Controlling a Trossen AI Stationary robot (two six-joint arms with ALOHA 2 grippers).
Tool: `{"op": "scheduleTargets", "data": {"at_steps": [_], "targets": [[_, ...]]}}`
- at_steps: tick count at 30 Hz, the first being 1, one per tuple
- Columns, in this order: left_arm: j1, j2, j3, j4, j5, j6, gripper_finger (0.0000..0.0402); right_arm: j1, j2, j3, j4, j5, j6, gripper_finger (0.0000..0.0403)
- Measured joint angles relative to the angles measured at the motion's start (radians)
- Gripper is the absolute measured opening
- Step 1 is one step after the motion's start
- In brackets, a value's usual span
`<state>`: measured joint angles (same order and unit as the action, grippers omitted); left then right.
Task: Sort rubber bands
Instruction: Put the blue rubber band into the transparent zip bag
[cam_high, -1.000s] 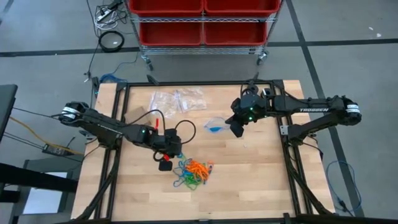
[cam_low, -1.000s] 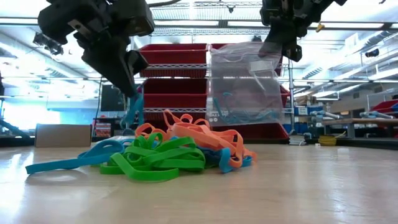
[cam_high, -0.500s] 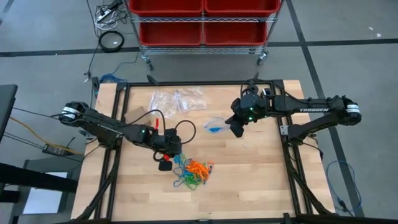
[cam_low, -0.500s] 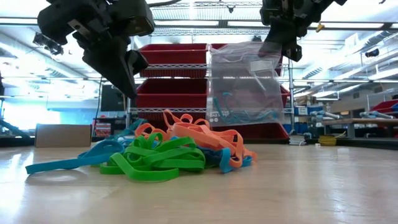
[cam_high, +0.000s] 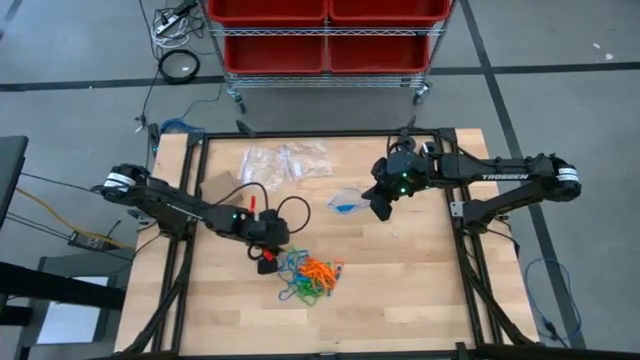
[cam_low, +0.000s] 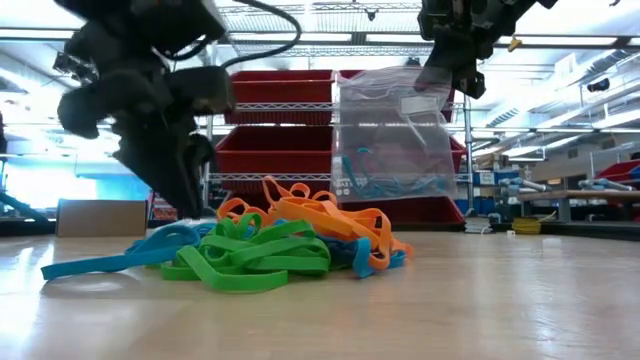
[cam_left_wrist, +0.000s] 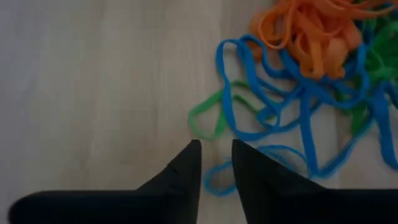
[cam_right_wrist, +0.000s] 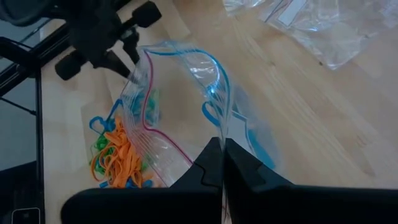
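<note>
A tangled pile of orange, blue and green rubber bands (cam_high: 312, 275) (cam_low: 280, 245) lies on the wooden table near its middle front. My left gripper (cam_left_wrist: 216, 146) (cam_low: 190, 200) is low at the pile's left edge, pointing steeply down, slightly open. A thin blue loop (cam_left_wrist: 214, 173) lies between its fingers. My right gripper (cam_right_wrist: 222, 146) (cam_high: 380, 208) hovers high over the right half of the table, shut on a clear zip bag (cam_low: 395, 140) with a few blue bands inside. My left gripper: I cannot tell whether its fingertips touch the blue loop or the table. My right gripper pinches the bag's top rim (cam_right_wrist: 217, 127) between its two shut fingers, slanting down from the table's right. The bag hangs below them with its mouth gaping, lifted clear of the table.
Several empty clear bags (cam_high: 288, 160) lie at the far side of the table. A black cable loop (cam_high: 292, 208) hangs by my left arm. Red bins on a wire shelf (cam_high: 325, 30) stand beyond the far edge. Bare wood lies at the table's right front.
A blue band that hung from my left gripper has dropped back onto the pile's left side. The left gripper has then sunk toward the table at the pile's left edge, rolling a little.
</note>
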<state>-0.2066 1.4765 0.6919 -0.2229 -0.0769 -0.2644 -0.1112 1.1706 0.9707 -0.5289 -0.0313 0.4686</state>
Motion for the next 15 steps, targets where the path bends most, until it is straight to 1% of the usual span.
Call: {"op": "scheduleTargets", "data": {"at_steps": [2, 6, 9, 13, 15], "targets": [[0.0, 0.0, -0.026, 0.045, -0.004, -0.003, 0.0121, 0.0, 0.0, 0.0, 0.0, 0.0, 0.0, 0.0], [-0.006, 0.0, -0.037, 0.041, 0.018, -0.008, 0.0141, 0.0, 0.0, 0.0, -0.001, 0.0, 0.0, 0.0], [-0.018, 0.0, -0.037, 0.018, 0.017, -0.009, 0.0146, 0.0, 0.0, 0.0, -0.001, 0.0, 0.0, 0.0], [-0.023, 0.0, -0.037, -0.068, -0.027, -0.01, 0.0147, 0.0, 0.0, 0.0, 0.0, 0.0, 0.0, 0.0], [-0.023, -0.001, -0.047, -0.074, -0.036, -0.01, 0.0148, 0.0, 0.0, 0.0, 0.003, 0.0, 0.0, 0.0]]}}
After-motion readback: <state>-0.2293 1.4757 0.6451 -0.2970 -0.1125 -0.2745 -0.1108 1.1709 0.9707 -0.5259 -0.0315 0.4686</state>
